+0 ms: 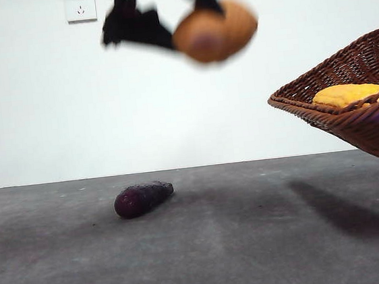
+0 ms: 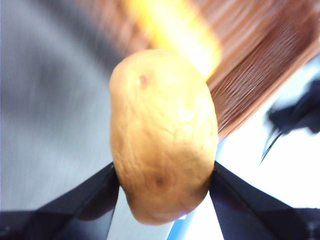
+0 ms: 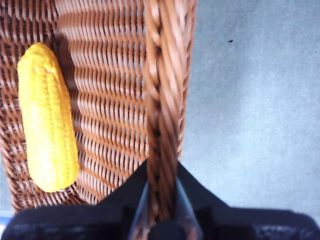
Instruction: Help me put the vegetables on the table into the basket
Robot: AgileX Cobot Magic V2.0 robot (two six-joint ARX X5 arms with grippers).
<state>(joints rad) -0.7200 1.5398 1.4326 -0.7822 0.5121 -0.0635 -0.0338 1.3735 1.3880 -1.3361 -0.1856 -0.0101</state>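
My left gripper (image 1: 207, 18) is shut on the tan-orange potato (image 1: 215, 31) and holds it high above the table, left of the basket; the left wrist view shows the potato (image 2: 162, 135) between the jaws, with blurred wicker behind it. My right gripper (image 3: 161, 197) is shut on the basket's braided rim (image 3: 162, 100) and holds the reddish-brown wicker basket (image 1: 370, 119) tilted above the table at the right. The bumpy yellow vegetable (image 1: 347, 93) lies inside the basket, also seen in the right wrist view (image 3: 47, 117). The dark purple eggplant (image 1: 141, 198) lies on the grey table (image 1: 254, 244).
A white wall with two sockets (image 1: 80, 5) stands behind the table. The basket casts a shadow (image 1: 346, 210) on the table at the right.
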